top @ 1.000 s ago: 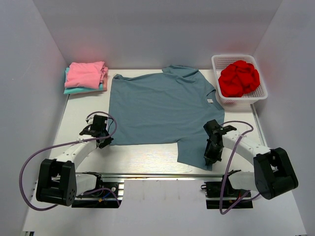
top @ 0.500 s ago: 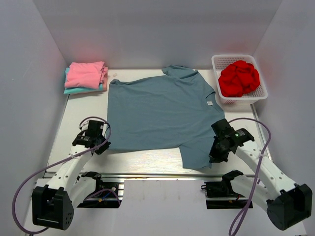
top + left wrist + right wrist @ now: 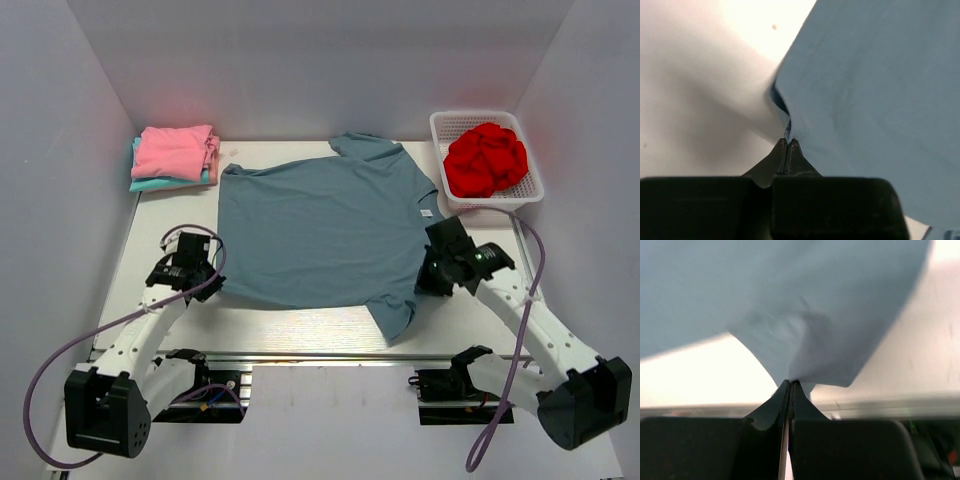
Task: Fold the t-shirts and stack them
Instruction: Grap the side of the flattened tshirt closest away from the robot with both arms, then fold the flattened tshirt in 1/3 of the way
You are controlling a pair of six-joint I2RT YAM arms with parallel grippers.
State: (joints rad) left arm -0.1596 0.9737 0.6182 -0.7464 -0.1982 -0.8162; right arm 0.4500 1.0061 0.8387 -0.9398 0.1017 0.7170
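1. The dusty blue-grey t-shirt [image 3: 325, 225] is seen spread flat over the middle of the white table [image 3: 300, 325]. Its hem is turned to the left and its collar end to the right. One sleeve is pointed at the far edge, and the other is trailed towards the near edge.
2. The near-left corner of the hem is gripped by the left gripper [image 3: 212, 288]. In the left wrist view its jaws are seen pressed tight together on a small peak of blue cloth, and a dark fold is raised just beyond the tips.
3. The end of the near sleeve is gripped by the right gripper [image 3: 425, 285]. In the right wrist view the jaws are seen clamped together on a bunched edge, with the fabric fanned out away from the tips. That picture is blurred, so finer creases cannot be made out.
4. A folded pink t-shirt [image 3: 175, 150] is seen stacked on a folded teal t-shirt [image 3: 150, 185] at the far-left corner. The stack lies near the blue-grey shirt's hem but is kept apart from it.
5. A bright red t-shirt [image 3: 485, 160] is seen crumpled inside the white mesh basket [image 3: 530, 192] at the far-right corner. The basket is set just beside the blue-grey shirt's collar end.
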